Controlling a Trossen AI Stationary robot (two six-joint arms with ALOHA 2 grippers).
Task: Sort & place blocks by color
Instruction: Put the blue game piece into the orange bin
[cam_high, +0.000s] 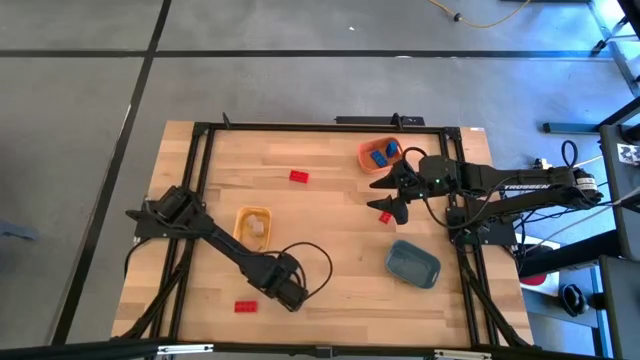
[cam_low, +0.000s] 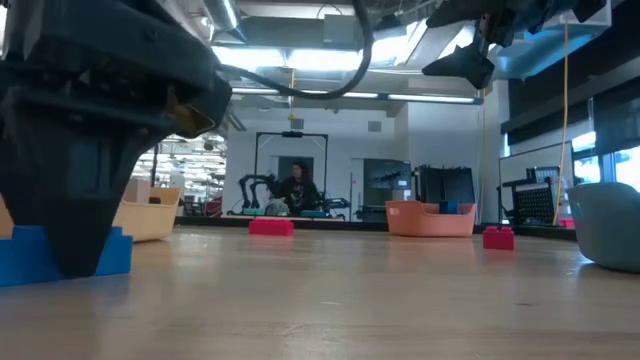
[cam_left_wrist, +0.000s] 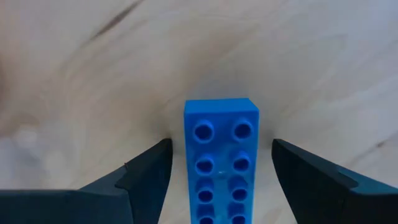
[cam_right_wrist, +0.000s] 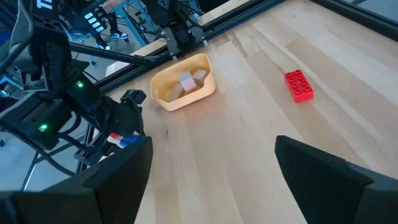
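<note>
We see the left gripper (cam_left_wrist: 221, 171) lowered at the table's near edge, its fingers spread apart on either side of a blue block (cam_left_wrist: 221, 163) lying flat on the wood; whether they touch it we cannot quite tell. The right gripper (cam_high: 392, 193) hangs open near the orange tray (cam_high: 370, 160), high above the table.

yellow tray (cam_high: 253, 224): just beside left claw's arm, toward table's far side
orange tray (cam_high: 378, 156): just beside right claw, far-edge side
slate-blue tray (cam_high: 413, 263): near right claw, near-edge side
table (cam_high: 320, 250): pale wood, black frame rails along edges
person (cam_low: 297, 186): seated in room far beyond table
</note>
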